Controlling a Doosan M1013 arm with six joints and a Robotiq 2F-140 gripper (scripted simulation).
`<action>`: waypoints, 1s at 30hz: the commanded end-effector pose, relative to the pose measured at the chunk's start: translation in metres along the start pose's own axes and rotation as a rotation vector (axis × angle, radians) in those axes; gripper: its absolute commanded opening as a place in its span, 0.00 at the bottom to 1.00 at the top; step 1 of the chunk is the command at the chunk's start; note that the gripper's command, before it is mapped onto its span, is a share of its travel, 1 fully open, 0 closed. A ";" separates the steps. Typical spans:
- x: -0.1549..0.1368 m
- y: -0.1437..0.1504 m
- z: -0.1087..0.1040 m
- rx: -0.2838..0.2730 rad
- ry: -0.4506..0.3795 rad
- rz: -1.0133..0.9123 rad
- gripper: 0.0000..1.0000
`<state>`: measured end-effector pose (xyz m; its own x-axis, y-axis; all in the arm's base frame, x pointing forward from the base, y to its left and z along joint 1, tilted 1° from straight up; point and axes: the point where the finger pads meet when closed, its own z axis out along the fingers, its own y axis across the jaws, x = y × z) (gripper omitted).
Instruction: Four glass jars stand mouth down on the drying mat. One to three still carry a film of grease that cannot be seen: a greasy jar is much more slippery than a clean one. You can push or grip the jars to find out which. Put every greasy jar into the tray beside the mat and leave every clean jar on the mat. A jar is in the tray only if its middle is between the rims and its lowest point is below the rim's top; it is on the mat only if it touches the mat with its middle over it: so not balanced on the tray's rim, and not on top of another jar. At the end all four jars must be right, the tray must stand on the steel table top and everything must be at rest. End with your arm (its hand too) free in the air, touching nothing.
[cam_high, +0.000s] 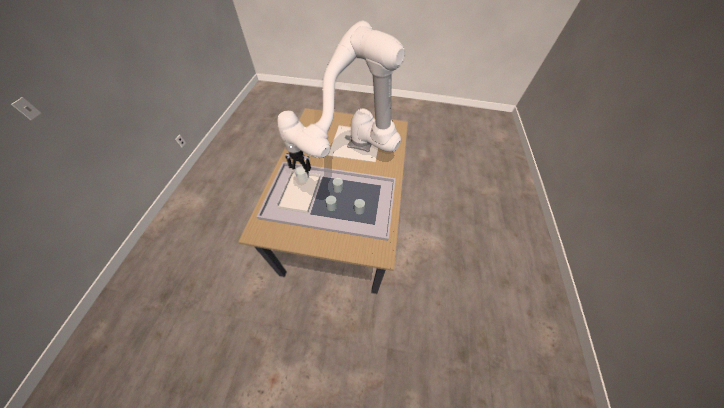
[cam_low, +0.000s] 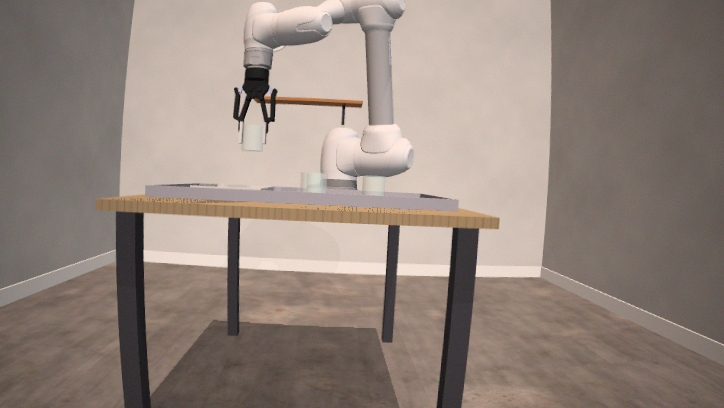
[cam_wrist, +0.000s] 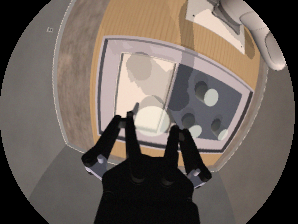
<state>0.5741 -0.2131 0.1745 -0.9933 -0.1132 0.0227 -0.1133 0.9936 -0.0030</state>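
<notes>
My gripper (cam_high: 299, 169) (cam_low: 252, 134) (cam_wrist: 152, 111) is shut on a pale, translucent jar (cam_high: 301, 177) (cam_low: 252, 141) (cam_wrist: 151, 125), held upright in the air, high above the cream tray (cam_high: 293, 200) (cam_wrist: 160, 80). Three similar jars stand on the dark mat (cam_high: 357, 190) (cam_wrist: 228, 102): a back-left jar (cam_high: 337, 185), a front-left jar (cam_high: 330, 203) and a front-right jar (cam_high: 359, 206) (cam_low: 373, 185). In the exterior view the two left jars overlap. No grease shows on any jar.
A raised grey-lilac rim (cam_high: 324, 230) (cam_low: 303, 198) (cam_wrist: 100, 90) runs around the tray and mat on the wooden table (cam_high: 324, 248) (cam_low: 283, 210). The tray's inner rim stands beside the mat. The arm's base (cam_high: 360, 144) stands behind them on a white plate.
</notes>
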 end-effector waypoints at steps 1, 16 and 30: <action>-0.001 -0.007 0.000 0.000 0.000 0.000 0.00; -0.008 -0.043 0.000 0.000 0.000 0.000 0.00; -0.008 -0.043 0.029 0.000 0.000 0.000 0.00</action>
<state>0.5862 -0.2548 0.1481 -0.9933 -0.1133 0.0228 -0.1133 0.9936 -0.0029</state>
